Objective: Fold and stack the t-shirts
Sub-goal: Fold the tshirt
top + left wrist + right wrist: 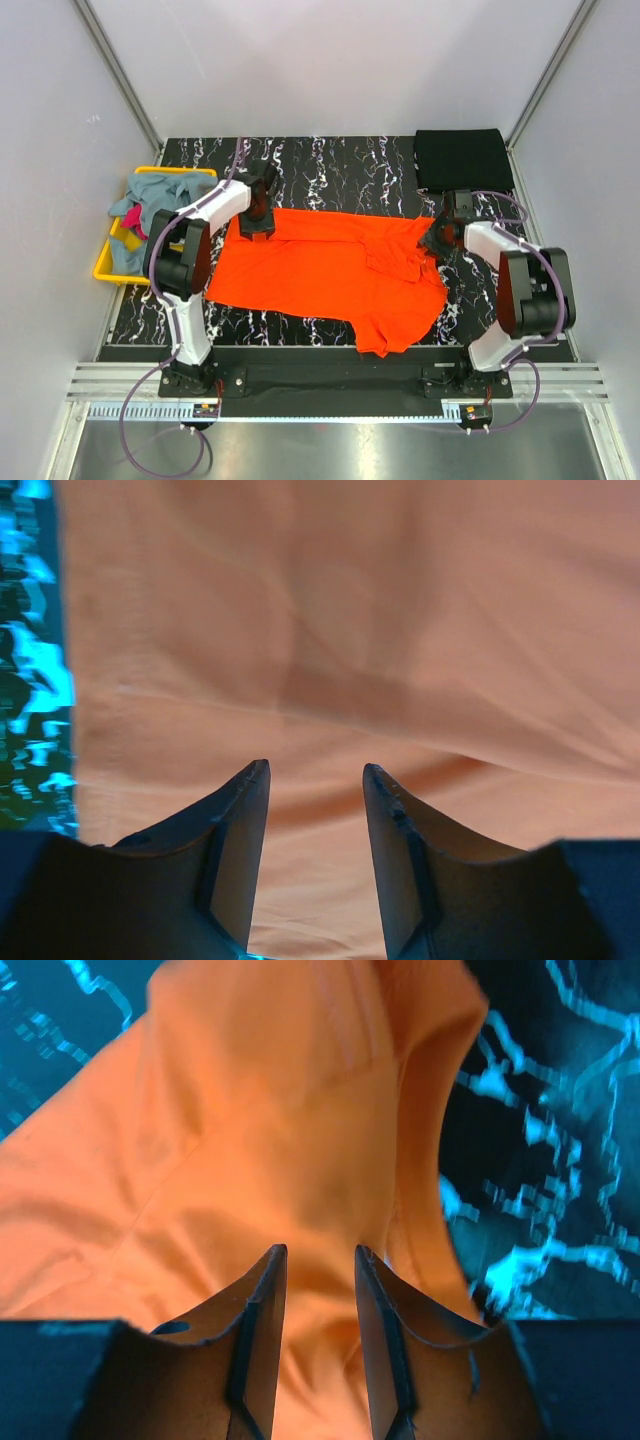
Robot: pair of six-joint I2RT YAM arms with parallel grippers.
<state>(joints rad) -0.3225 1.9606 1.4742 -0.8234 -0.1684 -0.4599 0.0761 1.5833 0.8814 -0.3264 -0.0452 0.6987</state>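
A bright orange t-shirt (320, 275) lies spread across the black marbled table (330, 165), its right part rumpled and folded over. My left gripper (258, 226) hovers over the shirt's far left corner. In the left wrist view its jaws (316, 772) stand open above flat orange cloth (350, 630), with nothing between them. My right gripper (437, 240) is at the shirt's far right edge. It is open (320, 1252) over bunched orange cloth (250, 1130). A folded black t-shirt (463, 160) lies at the back right.
A yellow bin (108, 262) at the table's left edge holds grey-blue (160, 195) and magenta (131, 222) shirts. Grey walls close in the back and both sides. Bare table (540, 235) shows right of the orange shirt.
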